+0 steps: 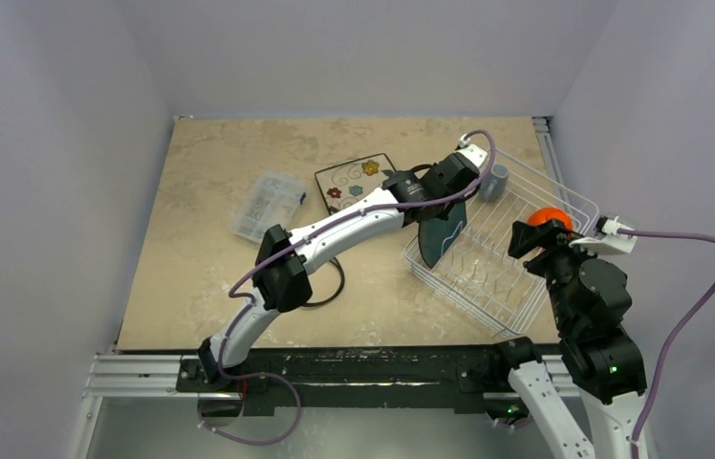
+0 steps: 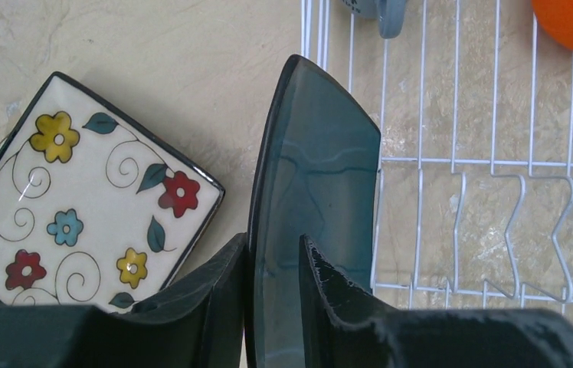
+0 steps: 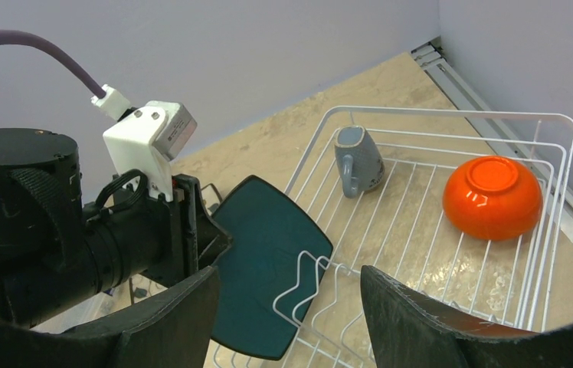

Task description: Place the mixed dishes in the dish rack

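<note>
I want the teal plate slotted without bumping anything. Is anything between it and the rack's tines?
Nothing visible. The dark teal plate stands on edge at the dish rack's left side, next to free tines; the grey-blue mug and orange bowl sit at the far end, apart from it.

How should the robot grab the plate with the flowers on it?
The square patterned plate lies flat, face up, so its middle gives nothing to pinch. Probably best to grip its dark rim on the side facing the dish rack. Come down from above at a slant and pinch that edge, top and underside. Bare table shows beside that edge.
</note>
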### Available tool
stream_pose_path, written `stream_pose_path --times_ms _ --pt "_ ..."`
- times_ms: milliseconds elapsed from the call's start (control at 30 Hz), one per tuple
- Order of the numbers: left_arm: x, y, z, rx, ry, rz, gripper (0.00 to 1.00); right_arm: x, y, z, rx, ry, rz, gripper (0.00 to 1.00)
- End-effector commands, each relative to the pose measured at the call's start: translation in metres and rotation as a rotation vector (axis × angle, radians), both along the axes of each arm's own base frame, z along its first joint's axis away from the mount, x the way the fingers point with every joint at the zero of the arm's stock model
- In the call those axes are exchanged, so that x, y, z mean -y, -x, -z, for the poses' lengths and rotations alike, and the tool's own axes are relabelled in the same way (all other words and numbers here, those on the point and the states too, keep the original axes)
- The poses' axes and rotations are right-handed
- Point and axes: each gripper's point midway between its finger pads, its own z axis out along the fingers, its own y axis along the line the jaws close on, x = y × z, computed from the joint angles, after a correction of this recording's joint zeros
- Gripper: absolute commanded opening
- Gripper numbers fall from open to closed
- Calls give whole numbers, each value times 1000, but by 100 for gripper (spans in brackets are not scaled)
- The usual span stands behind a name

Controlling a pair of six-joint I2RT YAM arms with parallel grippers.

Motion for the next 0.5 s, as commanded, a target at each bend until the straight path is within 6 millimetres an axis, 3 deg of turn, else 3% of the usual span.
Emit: stream_pose_path --times_ms 0,300,400,467 --pt "7 2 -39 9 133 12 33 2 -5 -5 17 8 11 67" --pt "-3 5 -64 19 154 35 55 1 -7 -3 5 9 9 67" --pt "-13 10 -85 28 161 49 64 0 -8 -2 -4 12 5 67" --pt "-24 14 -102 34 175 58 78 0 -9 -2 -7 14 4 67"
